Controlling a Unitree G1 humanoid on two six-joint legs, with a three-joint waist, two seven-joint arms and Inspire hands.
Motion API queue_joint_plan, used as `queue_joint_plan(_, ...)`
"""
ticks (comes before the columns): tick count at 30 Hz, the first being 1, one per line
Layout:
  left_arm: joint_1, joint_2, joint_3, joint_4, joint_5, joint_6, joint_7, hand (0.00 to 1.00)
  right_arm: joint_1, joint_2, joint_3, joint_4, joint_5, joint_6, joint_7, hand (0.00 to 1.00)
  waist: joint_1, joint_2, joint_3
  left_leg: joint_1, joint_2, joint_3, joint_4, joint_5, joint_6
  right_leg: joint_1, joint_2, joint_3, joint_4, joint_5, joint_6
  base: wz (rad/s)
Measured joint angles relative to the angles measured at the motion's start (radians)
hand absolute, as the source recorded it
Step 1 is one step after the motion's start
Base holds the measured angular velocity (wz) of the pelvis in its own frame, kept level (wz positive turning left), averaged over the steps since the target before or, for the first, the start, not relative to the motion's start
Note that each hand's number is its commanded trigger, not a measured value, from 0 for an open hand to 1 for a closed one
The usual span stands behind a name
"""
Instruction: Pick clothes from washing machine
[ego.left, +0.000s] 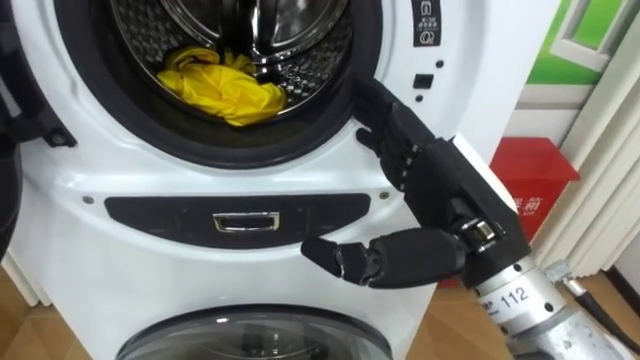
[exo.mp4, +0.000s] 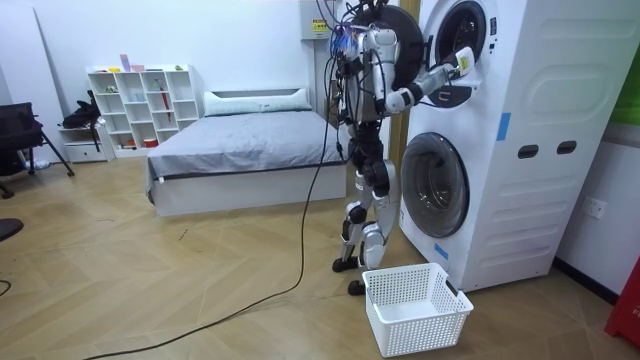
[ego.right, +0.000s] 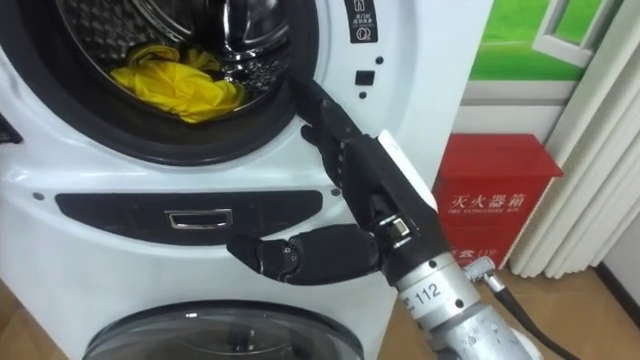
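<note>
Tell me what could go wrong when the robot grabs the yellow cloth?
1. The right hand is outside the drum, fingers open by the rim; they might bump it going in.
2. The cloth lies bunched low in the drum; a partial grip could drop it beside the basket.

bright even room light; glare streaks on steel drum (ego.left: 268, 28); glossy highlights on black right hand (ego.left: 440, 195)

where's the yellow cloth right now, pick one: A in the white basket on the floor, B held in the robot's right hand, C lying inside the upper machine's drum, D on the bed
C: the yellow cloth lies bunched on the bottom of the upper drum, while the right hand is open outside the door rim and holds nothing.
</note>
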Motion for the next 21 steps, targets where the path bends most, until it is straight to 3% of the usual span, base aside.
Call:
queue_joint_plan(3, 0.0, 0.0, 0.0, 0.014, 0.0, 0.002, 0.0, 0.0, -0.037, 0.007, 0.032, 0.0, -0.017, 0.0, 0.018, 0.0, 0.004, 0.0, 0.0003, -0.005, 0.001, -0.005, 0.001, 0.004, -0.003, -0.003, 0.001, -0.005, 0.0, -0.007, 0.005, 0.07)
queue_joint_plan(7, -0.008, 0.001, 0.0, 0.014, -0.001, 0.005, -0.003, 0.0, -0.167, 0.009, 0.18, -0.001, -0.015, -0.004, 0.088, 0.0, 0.039, -0.001, 0.0023, -0.012, 0.0, -0.042, 0.009, 0.005, -0.005, 0.001, 0.001, -0.022, -0.012, -0.003, -0.008, 0.29)
queue_joint_plan(8, -0.007, 0.002, 0.001, 0.014, -0.001, 0.006, -0.005, 0.0, -0.169, 0.009, 0.204, -0.006, -0.015, -0.004, 0.112, 0.0, 0.056, -0.008, -0.0024, -0.011, -0.002, -0.058, 0.009, 0.005, -0.005, 0.013, 0.0, -0.035, -0.023, -0.005, -0.006, 0.42)
queue_joint_plan(9, -0.006, 0.003, 0.001, 0.014, -0.001, 0.007, -0.008, 0.0, -0.171, 0.011, 0.212, -0.007, -0.015, -0.004, 0.127, 0.0, 0.064, -0.01, -0.0021, -0.009, -0.003, -0.063, 0.008, 0.004, -0.005, 0.019, -0.002, -0.04, -0.027, -0.006, -0.005, 0.35)
queue_joint_plan(14, -0.012, 0.002, 0.002, 0.013, -0.001, 0.022, -0.06, 0.0, -0.173, 0.014, 0.225, -0.013, -0.017, -0.004, 0.189, 0.0, 0.084, -0.007, 0.0051, -0.012, -0.018, -0.103, 0.004, -0.001, 0.004, 0.037, -0.016, -0.072, -0.036, -0.013, 0.008, 0.21)
queue_joint_plan(17, -0.027, 0.003, 0.001, 0.013, -0.001, 0.022, -0.065, 0.0, -0.172, 0.015, 0.244, -0.013, -0.018, -0.004, 0.2, 0.0, 0.091, 0.002, 0.0108, -0.009, -0.021, -0.098, -0.006, -0.001, 0.005, 0.038, -0.018, -0.069, -0.034, -0.012, 0.011, -0.04)
queue_joint_plan(21, -0.043, 0.003, 0.0, 0.006, -0.003, 0.018, -0.067, 0.0, -0.173, 0.015, 0.249, -0.013, -0.017, -0.004, 0.217, 0.0, 0.104, 0.003, 0.0123, -0.007, -0.02, -0.094, -0.015, -0.003, 0.007, 0.038, -0.017, -0.07, -0.037, -0.013, 0.012, -0.03)
